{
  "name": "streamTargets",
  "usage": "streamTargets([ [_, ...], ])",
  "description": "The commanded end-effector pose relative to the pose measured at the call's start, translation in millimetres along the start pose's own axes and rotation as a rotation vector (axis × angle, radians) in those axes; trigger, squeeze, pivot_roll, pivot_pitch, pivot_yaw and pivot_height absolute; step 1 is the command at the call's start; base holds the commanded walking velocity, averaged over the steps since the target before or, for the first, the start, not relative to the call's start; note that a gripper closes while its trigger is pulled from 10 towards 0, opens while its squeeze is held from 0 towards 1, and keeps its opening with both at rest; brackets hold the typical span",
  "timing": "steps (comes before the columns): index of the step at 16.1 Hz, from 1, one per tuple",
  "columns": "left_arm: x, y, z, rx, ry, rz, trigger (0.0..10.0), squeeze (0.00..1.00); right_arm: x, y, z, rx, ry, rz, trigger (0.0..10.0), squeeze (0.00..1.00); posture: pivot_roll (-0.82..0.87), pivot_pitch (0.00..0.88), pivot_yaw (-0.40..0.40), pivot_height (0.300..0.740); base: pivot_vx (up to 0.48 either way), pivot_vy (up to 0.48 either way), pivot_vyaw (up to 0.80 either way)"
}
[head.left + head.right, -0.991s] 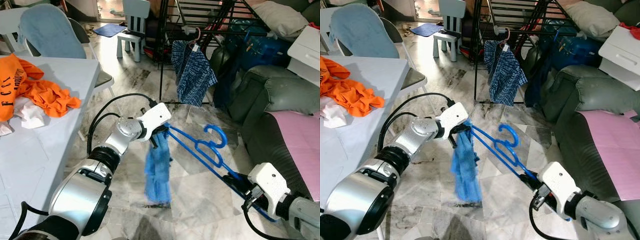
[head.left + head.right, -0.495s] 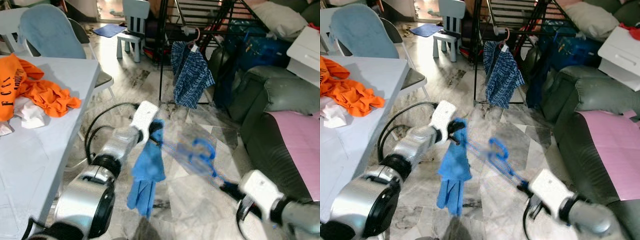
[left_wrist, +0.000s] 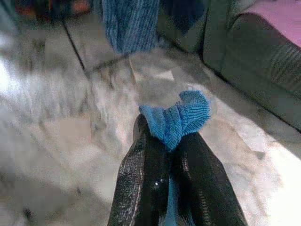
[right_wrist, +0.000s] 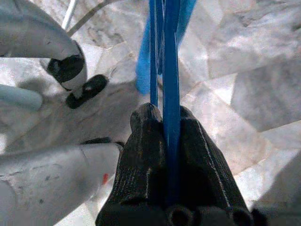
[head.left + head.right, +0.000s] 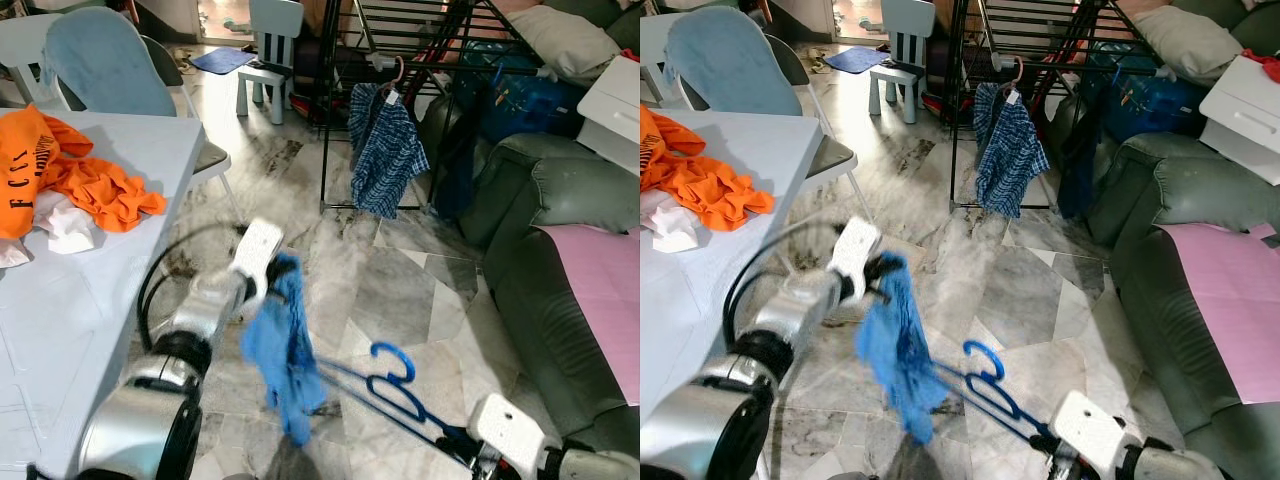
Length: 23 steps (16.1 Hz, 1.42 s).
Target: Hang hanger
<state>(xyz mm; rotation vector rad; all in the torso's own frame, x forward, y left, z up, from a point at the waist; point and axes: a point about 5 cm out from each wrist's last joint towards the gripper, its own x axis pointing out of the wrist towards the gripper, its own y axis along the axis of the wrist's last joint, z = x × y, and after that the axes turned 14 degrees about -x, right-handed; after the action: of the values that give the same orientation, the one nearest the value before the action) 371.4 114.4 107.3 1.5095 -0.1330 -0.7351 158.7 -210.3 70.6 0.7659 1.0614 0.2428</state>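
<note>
Hanger (image 5: pixel 395 385), clamped low-centre by the right gripper (image 4: pixel 165 141), needs level lifting while the left gripper (image 3: pixel 165 141) pinches the blue cloth (image 5: pixel 285 350).

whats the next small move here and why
Probably raise the right gripper to lift the blue hanger higher. It is shut on one end of the hanger, which lies low over the tiles, while the left gripper pinches the blue cloth draped on the other end, far below the drying rack.

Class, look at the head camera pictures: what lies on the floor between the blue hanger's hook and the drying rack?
Bare marble floor separates the blue hanger from the drying rack, seen in both eye views.
</note>
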Motion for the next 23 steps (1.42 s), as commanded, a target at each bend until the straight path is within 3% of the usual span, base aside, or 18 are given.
streamTargets([
  [1, 3.6, 24.2, 7.4, 0.090, -0.040, 0.058, 10.0, 0.00, -2.6, 3.7, 14.5, -0.024, -0.090, 0.020, 10.0, 0.00, 0.04, 0.000, -0.074, 0.740, 0.000, 0.000, 0.00],
  [3, 5.4, 29.0, 10.8, 0.090, -0.057, 0.061, 10.0, 0.00, -7.2, 25.3, 48.2, -0.064, -0.353, 0.136, 10.0, 0.00, 0.04, 0.000, -0.060, 0.740, 0.000, 0.000, 0.00],
  [5, 5.8, 21.6, 12.7, 0.033, -0.059, 0.065, 10.0, 0.00, -13.6, 38.6, 64.2, -0.052, -0.506, 0.214, 10.0, 0.00, 0.03, 0.000, -0.048, 0.740, 0.000, 0.000, 0.00],
  [6, 5.8, 17.7, 14.1, -0.002, -0.065, 0.072, 10.0, 0.00, -14.4, 40.4, 64.9, -0.052, -0.523, 0.226, 10.0, 0.00, 0.03, 0.000, -0.046, 0.740, 0.000, 0.000, 0.00],
  [7, 5.8, 11.3, 17.0, -0.048, -0.080, 0.078, 10.0, 0.00, -13.6, 40.4, 62.1, -0.048, -0.514, 0.230, 10.0, 0.00, 0.03, 0.000, -0.044, 0.740, 0.000, 0.000, 0.00],
  [10, 5.0, -4.6, 24.4, -0.030, -0.111, 0.047, 10.0, 0.00, -10.0, 34.8, 46.8, -0.019, -0.432, 0.229, 10.0, 0.00, 0.03, 0.000, -0.047, 0.740, 0.000, 0.000, 0.00],
  [15, 6.2, 3.2, 26.5, -0.001, -0.111, 0.059, 10.0, 0.00, -15.4, 26.4, 20.7, 0.049, -0.224, 0.214, 10.0, 0.00, 0.03, 0.000, -0.053, 0.740, 0.000, 0.000, 0.00],
  [23, 8.2, 14.2, 29.9, 0.027, -0.129, 0.077, 10.0, 0.00, -23.2, 20.3, 18.3, 0.074, -0.207, 0.184, 10.0, 0.00, 0.02, 0.000, -0.052, 0.740, 0.000, 0.000, 0.00],
])
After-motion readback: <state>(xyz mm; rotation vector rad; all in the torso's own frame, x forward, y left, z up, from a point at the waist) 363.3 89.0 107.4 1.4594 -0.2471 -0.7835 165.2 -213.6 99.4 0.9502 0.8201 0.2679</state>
